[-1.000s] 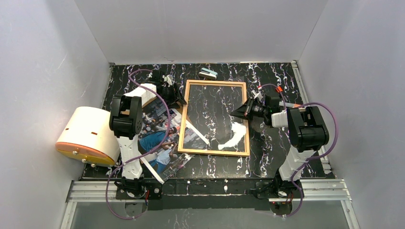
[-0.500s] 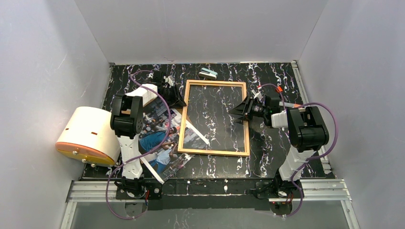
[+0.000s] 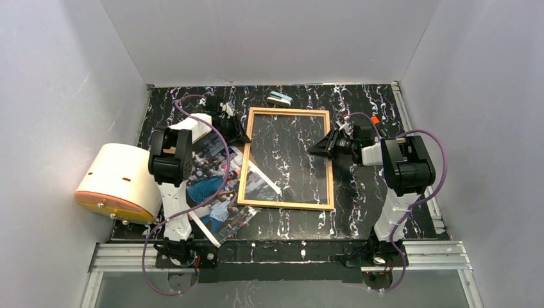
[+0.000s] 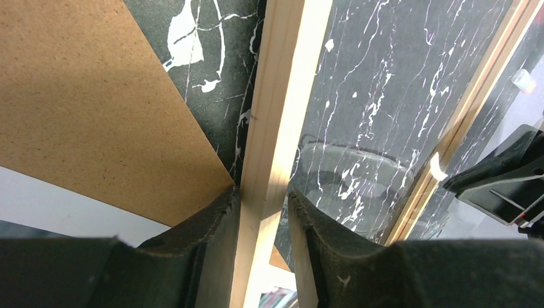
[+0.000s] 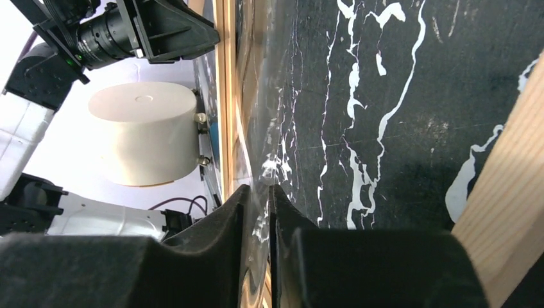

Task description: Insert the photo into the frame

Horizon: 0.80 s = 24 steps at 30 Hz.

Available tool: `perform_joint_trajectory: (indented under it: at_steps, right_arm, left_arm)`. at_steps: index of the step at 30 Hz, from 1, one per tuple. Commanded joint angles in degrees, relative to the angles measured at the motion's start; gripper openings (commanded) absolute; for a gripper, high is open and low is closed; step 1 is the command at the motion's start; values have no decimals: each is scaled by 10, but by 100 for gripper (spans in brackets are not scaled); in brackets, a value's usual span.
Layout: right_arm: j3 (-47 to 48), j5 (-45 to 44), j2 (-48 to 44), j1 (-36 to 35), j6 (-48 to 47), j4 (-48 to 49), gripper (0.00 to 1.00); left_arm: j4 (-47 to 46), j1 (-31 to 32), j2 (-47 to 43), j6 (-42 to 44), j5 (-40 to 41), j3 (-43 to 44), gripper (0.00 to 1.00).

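The frame [image 3: 285, 205] is pinched at its left edge by the left gripper [image 4: 263, 199]; the right gripper [image 5: 256, 192] is nearly closed over the pane [image 3: 285, 160] — hold unclear. The photo [image 3: 212, 189] is left beside the frame — not yet inserted

Stretches left arm [image 3: 170, 157] and right arm [image 3: 404, 170] forward, elbows raised, wrists turned inward. Clamps left gripper [image 4: 264, 196] jaws part-way apart; pinches right gripper [image 5: 256, 189] jaws to a narrow slit.

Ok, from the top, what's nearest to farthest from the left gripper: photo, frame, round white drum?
1. the frame: its left rail sits between the left gripper's fingers.
2. the photo: just nearer the bases.
3. the round white drum: far left.
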<state>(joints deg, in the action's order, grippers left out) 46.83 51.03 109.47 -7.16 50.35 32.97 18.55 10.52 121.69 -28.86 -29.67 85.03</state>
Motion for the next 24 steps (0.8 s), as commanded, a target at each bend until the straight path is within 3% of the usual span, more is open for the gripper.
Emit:
perform_joint_trajectory:
  at_steps: [1,6,10,12,19,24]
  right_arm:
    - [2,17,-6,-5,27,29,21]
    - [-1,23,-11,-8,42,48,11]
    - [4,28,-5,-12,55,66,33]
    - [4,30,-6,-14,60,75,35]
    - [3,45,-20,-15,78,121,1]
    - [-5,65,-49,-17,86,139,1]
  left_arm:
    - [-6,4,-13,-5,25,-25,33]
    - [-12,3,-17,-12,28,-27,32]
    - [-2,4,-19,-6,23,-15,29]
    - [16,4,-22,2,25,-3,29]
    - [23,4,-28,16,45,5,28]
    - [11,4,-26,13,45,-3,27]
